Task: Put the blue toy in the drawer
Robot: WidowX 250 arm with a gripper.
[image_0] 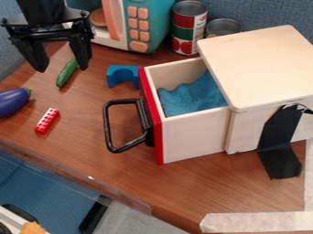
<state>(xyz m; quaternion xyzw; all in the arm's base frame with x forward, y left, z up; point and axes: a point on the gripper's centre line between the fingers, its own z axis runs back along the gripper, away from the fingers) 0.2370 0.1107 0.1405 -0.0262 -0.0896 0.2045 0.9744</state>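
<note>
A brown wood-grain tabletop (92, 151) is running diagonally across the view, with a transparent strip (79, 176) lining its front edge. Blue fabric panels (260, 11) are rising behind it, and blue and gray surfaces are showing below. Pale tape (256, 221) is sticking to the lower right corner. At the back, a teal toy microwave (148, 23) with peach buttons is standing beside two food cans (188, 27). A toy cucumber (67, 73), a toy eggplant (13, 101) and a red studded brick (47, 120) are lying toward the left.

The blue arch block (122, 75) is resting outside the wooden drawer (192, 139), just beside the rear end of its red front. It is showing a plain, saturated blue, squared outer corners and a rounded cutout facing the camera. The drawer is sitting open, with crumpled blue cloth (192, 96) lying inside. The black gripper (63, 67) is hanging at the upper left, its fingers standing wide apart.
</note>
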